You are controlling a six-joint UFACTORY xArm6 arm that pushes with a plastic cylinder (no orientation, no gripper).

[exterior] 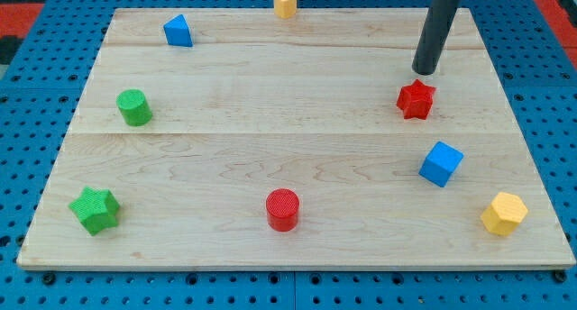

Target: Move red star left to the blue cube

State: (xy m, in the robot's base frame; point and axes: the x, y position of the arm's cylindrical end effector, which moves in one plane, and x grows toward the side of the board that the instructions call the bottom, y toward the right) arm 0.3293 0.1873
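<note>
The red star [416, 99] lies on the wooden board at the view's right, a little above the middle. The blue cube [441, 163] sits below it and slightly to the right. My tip [425, 72] is just above the red star, at its upper edge, close to touching; the dark rod rises from it toward the view's top.
A blue triangular block [178, 31] and a yellow heart [285, 3] lie near the top edge. A green cylinder [133, 107] is at the left, a green star [95, 210] at lower left, a red cylinder [282, 209] at bottom centre, a yellow hexagon [503, 213] at lower right.
</note>
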